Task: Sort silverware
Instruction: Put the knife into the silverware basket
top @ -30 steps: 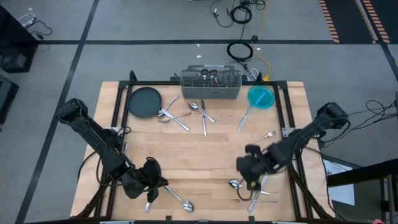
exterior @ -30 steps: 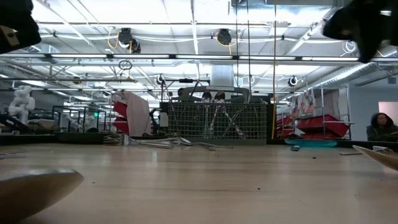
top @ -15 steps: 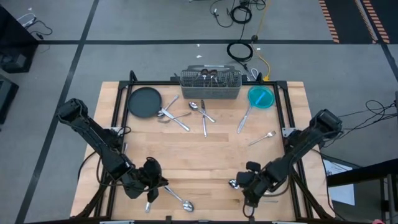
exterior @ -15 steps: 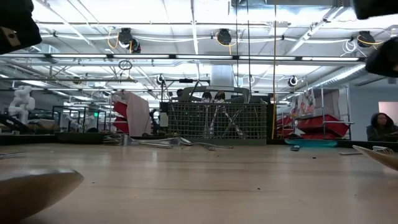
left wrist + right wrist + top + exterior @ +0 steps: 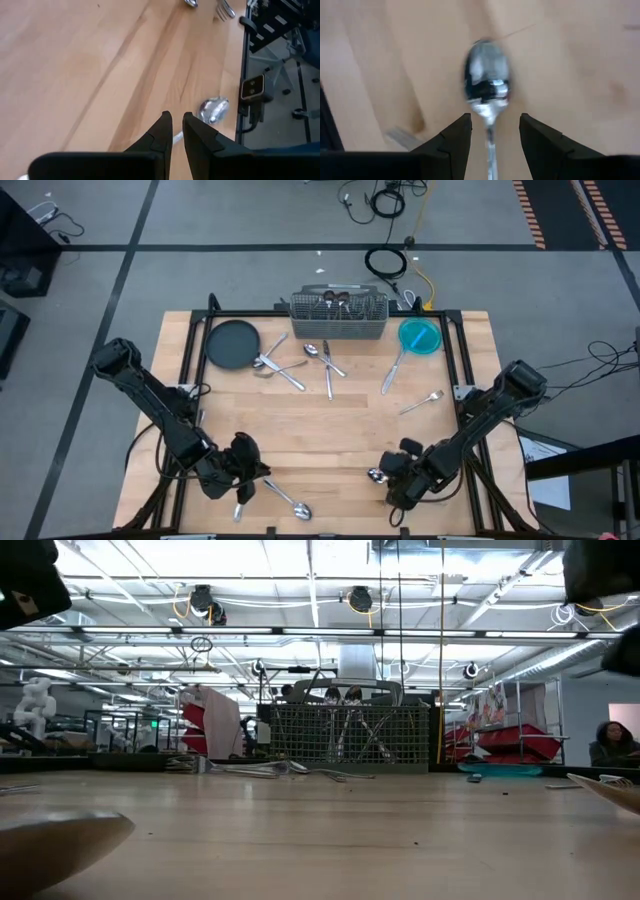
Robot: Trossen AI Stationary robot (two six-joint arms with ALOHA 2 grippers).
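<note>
The silverware lies scattered on the wooden table. A group (image 5: 300, 365) is near the dark plate (image 5: 232, 343), and a fork (image 5: 420, 402) lies at the right. My right gripper (image 5: 395, 488) stands open at the near right, pointing steeply down. Its fingers (image 5: 462, 137) stand on either side of the neck of a spoon (image 5: 487, 85) that lies flat on the wood. My left gripper (image 5: 174, 122) hangs at the near left, shut to a narrow slit. Through the slit shows the handle of a second spoon (image 5: 214, 109) on the table below. Another piece (image 5: 240, 510) lies just under it.
The grey wire-mesh caddy (image 5: 338, 315), with some pieces standing in it, is at the far edge, with a blue bowl (image 5: 420, 337) to its right. A long piece (image 5: 392, 372) lies below the bowl. The table's middle is bare wood.
My right gripper has come down and toward the table's near edge, rolling at the wrist. It now stands over the spoon at the near right and covers the pieces beside it. The fork at the right has come fully into view.
</note>
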